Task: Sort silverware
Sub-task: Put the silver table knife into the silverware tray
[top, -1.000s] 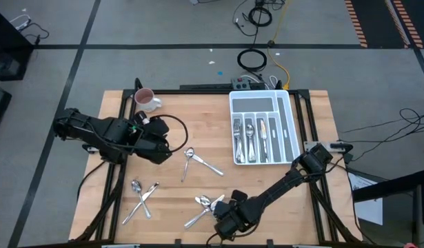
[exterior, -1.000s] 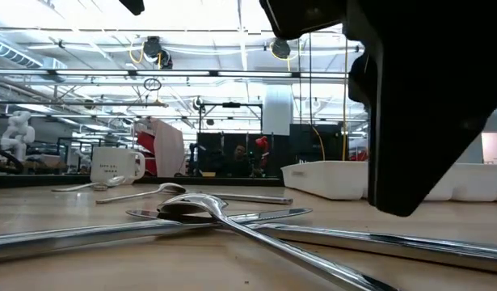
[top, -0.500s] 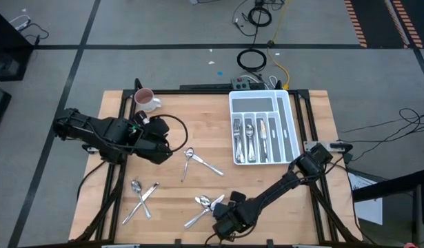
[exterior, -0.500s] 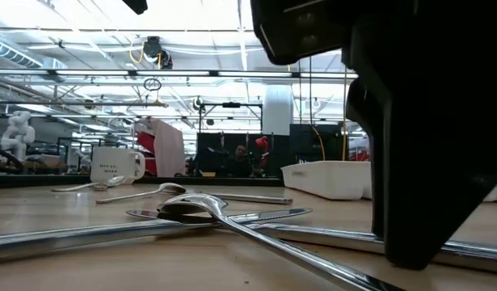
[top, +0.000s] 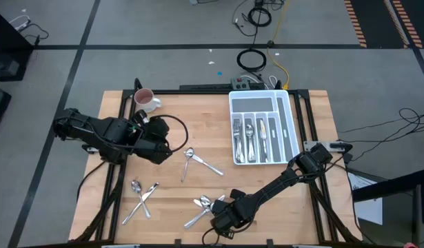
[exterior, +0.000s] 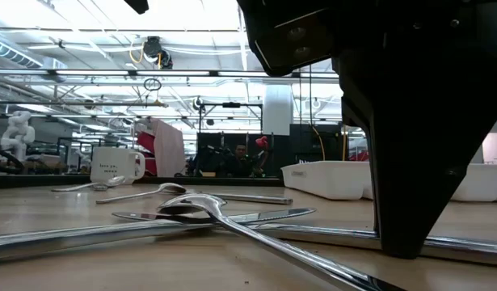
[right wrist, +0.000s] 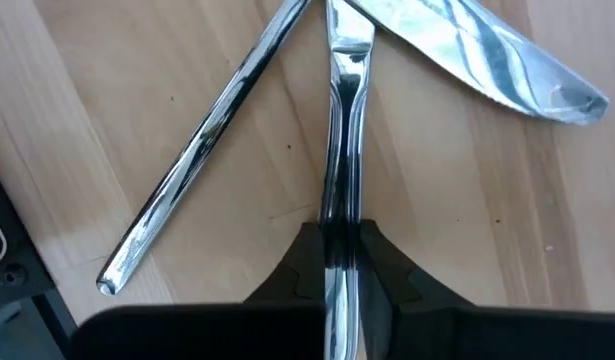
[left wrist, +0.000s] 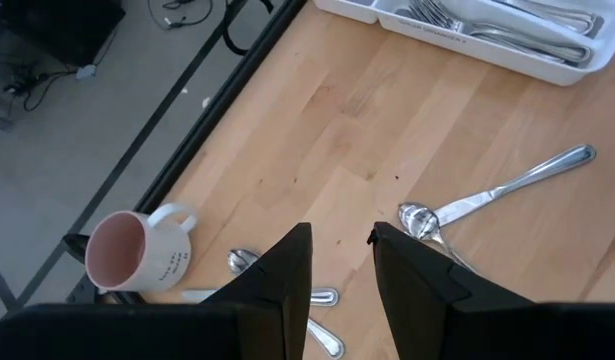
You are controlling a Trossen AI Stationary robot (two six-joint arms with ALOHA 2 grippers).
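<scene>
The right gripper (right wrist: 339, 262) is squeezing its fingers on a thin handle in the silverware (top: 205, 204) pile lying near the table (top: 218, 184) front edge. It looks hard, light and slippery, so mid-handle seems best. The left gripper's (left wrist: 339, 262) fingers are sitting slightly apart, holding nothing.

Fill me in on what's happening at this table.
The robot is sorting silverware into a white tray. The right claw is down at the table's near edge, shut on the handle of one piece in a small pile beside a knife. The left claw waits, open, near the mug. Two more loose clusters lie on the table; the tray already holds several pieces.
</scene>
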